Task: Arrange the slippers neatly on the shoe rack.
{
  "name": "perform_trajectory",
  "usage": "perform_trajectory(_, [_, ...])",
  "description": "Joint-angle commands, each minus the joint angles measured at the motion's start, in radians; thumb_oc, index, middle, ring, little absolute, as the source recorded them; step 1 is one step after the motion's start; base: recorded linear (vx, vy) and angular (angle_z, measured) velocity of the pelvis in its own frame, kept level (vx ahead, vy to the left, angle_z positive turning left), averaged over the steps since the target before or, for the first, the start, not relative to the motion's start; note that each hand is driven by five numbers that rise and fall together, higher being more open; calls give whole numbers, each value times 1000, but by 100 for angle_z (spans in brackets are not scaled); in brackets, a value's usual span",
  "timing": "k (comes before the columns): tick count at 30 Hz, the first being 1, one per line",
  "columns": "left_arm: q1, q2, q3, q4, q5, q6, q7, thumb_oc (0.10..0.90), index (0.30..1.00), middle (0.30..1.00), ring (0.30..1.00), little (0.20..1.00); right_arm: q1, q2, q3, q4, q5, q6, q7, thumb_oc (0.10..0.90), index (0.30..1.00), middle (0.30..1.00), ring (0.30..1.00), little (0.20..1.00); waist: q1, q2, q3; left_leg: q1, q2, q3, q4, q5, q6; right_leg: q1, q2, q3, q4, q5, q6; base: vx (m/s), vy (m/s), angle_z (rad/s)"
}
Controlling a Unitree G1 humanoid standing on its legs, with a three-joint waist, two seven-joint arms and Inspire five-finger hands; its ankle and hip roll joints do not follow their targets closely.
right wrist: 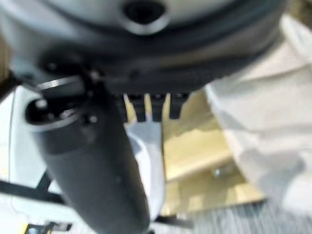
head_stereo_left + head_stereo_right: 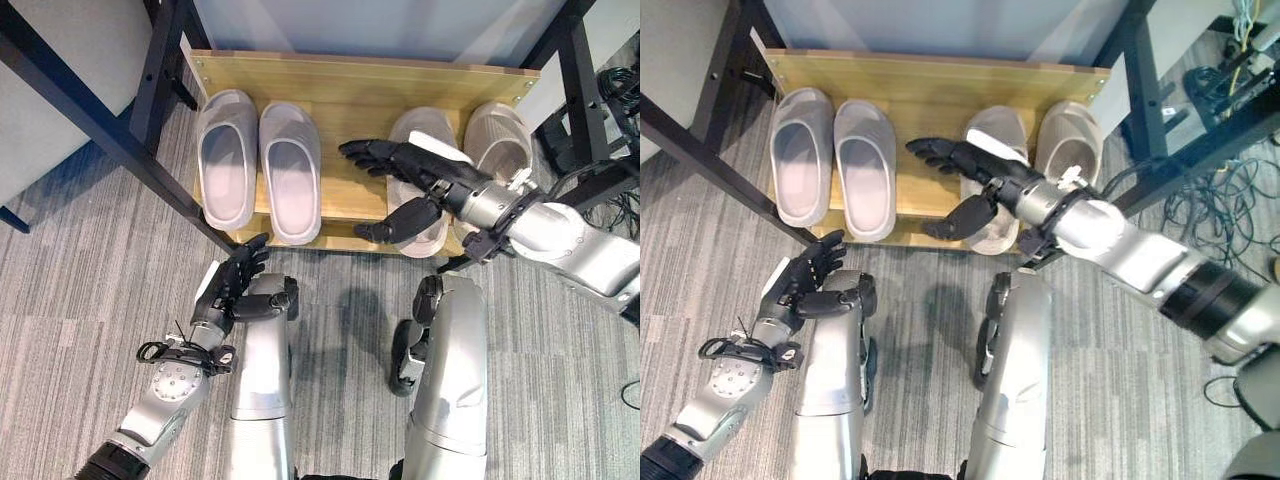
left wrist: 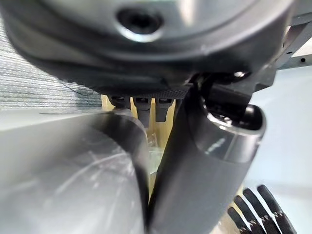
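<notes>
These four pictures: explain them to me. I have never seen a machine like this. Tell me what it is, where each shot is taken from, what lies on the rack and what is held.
This is a humanoid robot with two silver arms, each ending in a dark robot hand. The two wide pictures come from a stereo camera on its head, looking down. The two close pictures come from cameras on its wrists, looking along each hand.

In front of it stands a low wooden shoe rack on grey carpet. Four slippers lie on it: a grey pair side by side on the left, a beige pair on the right.

The right hand hovers over the inner beige slipper with fingers straight, holding nothing. The left hand is low near the rack's front edge, open and empty.
</notes>
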State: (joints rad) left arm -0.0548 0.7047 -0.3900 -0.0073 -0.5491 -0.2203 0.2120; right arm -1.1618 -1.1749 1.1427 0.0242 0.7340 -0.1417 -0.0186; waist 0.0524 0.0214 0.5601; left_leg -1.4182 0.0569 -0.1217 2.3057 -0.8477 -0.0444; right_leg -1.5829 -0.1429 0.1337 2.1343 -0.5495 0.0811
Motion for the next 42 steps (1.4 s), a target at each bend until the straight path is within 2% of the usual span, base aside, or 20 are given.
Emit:
perform_trajectory(1, [-2,-27,-77,-53,31,-32,17,800,900,900,900,900,-132,5,-47,-52,52,-56,-8,800,900,900,900,900,67,30,-40,-152,-57,-10,-158,147,-16,13,-41,-37,32,-86,-127,0,0,0])
perform_trajectory(7, [-18,-44,-84,-44,25,-30,27,800,900,900,900,900,-126,64,-45,-21,40,-32,-12,800,900,900,900,900,74,32,-40,-152,-59,-6,-167,141,-12,13,-41,-39,22,-88,-128,8,11,3])
perform_trajectory(26, [-28,-89,-96,-36,26,-34,60,800,900,900,900,900,19,202,-168,6,-45,-27,-71,800,900,900,900,900,68,29,-40,-152,-61,16,-160,138,-1,13,-35,-26,28,-91,-130,1,1,0])
perform_trajectory(42, [-52,-111,-106,-20,27,-36,87,800,900,900,900,900,52,321,-204,50,-117,-10,-107,800,900,900,900,900,73,35,-40,-152,-65,16,-163,140,0,13,-27,-29,31,-93,-138,0,0,0])
